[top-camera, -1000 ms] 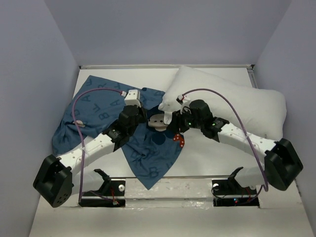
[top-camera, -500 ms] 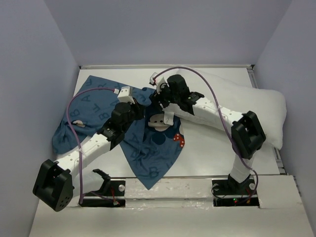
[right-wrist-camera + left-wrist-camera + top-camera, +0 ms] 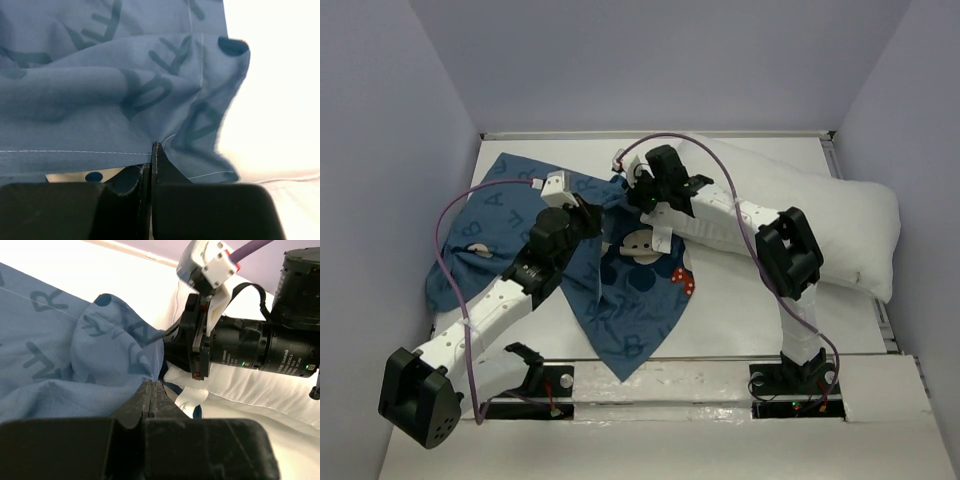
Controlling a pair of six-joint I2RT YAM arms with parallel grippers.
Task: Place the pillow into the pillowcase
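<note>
Spreading the pillowcase [image 3: 490, 235] mouth.
My left pincer [image 3: 151, 390] and right pincer [image 3: 152, 150] each pinched its hem at frame centre; the pillow [image 3: 830, 215] lay upper right, not yet inside. Pulling apart evenly seemed wise.

Your left hand [image 3: 152, 392] sits at the bottom of the view, its two black fingers pressed together on a gathered fold of the pillowcase [image 3: 55, 340]. The blue cloth with darker letters fills the left side and rises in a hump just ahead of the fingertips. The right hand [image 3: 172, 342] comes in from the right (black body, white block and purple cable on top) and its tip disappears into that hump, with the pillow [image 3: 250, 390] white beneath it and the counter [image 3: 100, 262] pale beyond.
</note>
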